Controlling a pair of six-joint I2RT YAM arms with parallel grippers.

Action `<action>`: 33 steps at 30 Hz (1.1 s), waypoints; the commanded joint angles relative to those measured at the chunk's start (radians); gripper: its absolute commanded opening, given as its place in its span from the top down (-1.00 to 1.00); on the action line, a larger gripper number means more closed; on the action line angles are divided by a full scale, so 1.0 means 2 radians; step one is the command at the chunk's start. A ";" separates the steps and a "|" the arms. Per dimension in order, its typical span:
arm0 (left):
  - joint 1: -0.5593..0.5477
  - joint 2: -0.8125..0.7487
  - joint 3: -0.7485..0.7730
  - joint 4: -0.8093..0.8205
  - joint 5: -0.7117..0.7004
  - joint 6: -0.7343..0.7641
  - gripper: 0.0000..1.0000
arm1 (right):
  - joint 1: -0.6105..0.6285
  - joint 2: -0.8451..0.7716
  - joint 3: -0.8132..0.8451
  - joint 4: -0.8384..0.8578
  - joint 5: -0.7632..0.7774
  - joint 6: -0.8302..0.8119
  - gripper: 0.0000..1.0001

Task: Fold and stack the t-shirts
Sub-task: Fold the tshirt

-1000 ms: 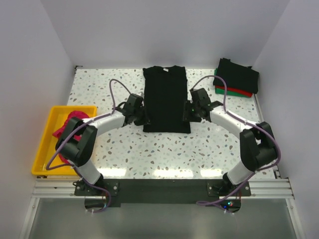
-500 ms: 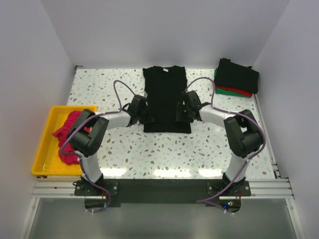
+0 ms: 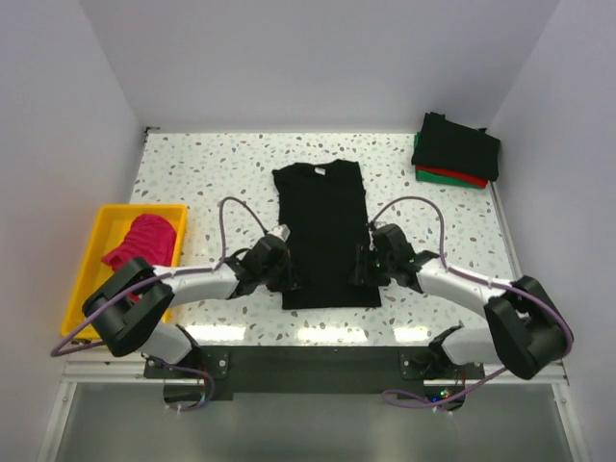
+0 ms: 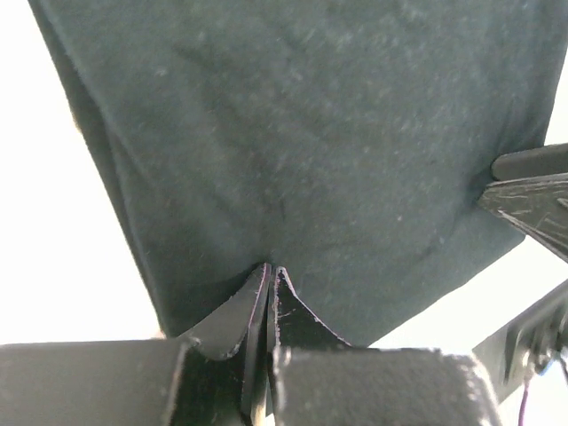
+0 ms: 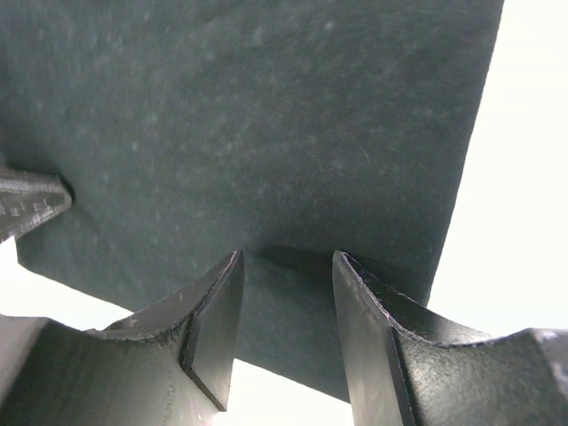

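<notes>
A black t-shirt (image 3: 322,231), folded into a long narrow strip, lies in the middle of the table with its neck at the far end. My left gripper (image 3: 289,279) is shut, its tips (image 4: 271,269) pressed onto the shirt (image 4: 311,133) by its near left edge; the cloth puckers there. My right gripper (image 3: 358,269) stands open at the near right edge, its tips (image 5: 286,257) resting on the shirt (image 5: 266,115) with flat cloth between them. A folded stack of t-shirts (image 3: 457,149), black over red and green, sits at the far right corner. A magenta-pink t-shirt (image 3: 144,241) lies crumpled in the tray.
The yellow tray (image 3: 82,289) sits at the left edge of the table. White walls close in on the left, far and right sides. The shirt's near hem lies close to the table's front edge, just ahead of the arm bases.
Both grippers have drawn back toward the near edge, and the black shirt has slid with them, away from the far wall. Both arms have dropped low and stretched along the front.
</notes>
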 commanded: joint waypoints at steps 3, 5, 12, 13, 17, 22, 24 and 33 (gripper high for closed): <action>-0.030 -0.088 -0.066 -0.083 -0.023 -0.055 0.91 | 0.040 -0.095 -0.045 -0.088 -0.029 0.025 0.01; -0.029 -0.129 -0.066 -0.105 -0.036 -0.058 0.88 | 0.040 -0.112 -0.027 -0.123 -0.022 0.018 -0.01; -0.005 -0.163 0.034 -0.186 -0.098 -0.004 0.63 | 0.031 -0.023 0.199 -0.079 0.017 -0.080 -0.24; 0.010 -0.159 0.044 -0.187 -0.092 0.004 0.63 | 0.021 0.011 0.233 -0.061 0.011 -0.092 -0.23; 0.112 -0.117 0.077 -0.144 -0.050 0.040 0.65 | -0.017 0.219 0.433 -0.010 -0.063 -0.120 -0.10; 0.153 -0.022 0.133 -0.087 -0.007 0.057 0.72 | -0.035 0.416 0.635 -0.017 -0.128 -0.146 0.01; 0.163 0.028 0.156 -0.065 0.013 0.057 0.77 | -0.035 0.489 0.715 -0.023 -0.133 -0.152 0.02; 0.176 0.090 0.181 -0.026 0.053 0.046 0.78 | -0.034 0.586 0.821 0.006 -0.144 -0.146 -0.01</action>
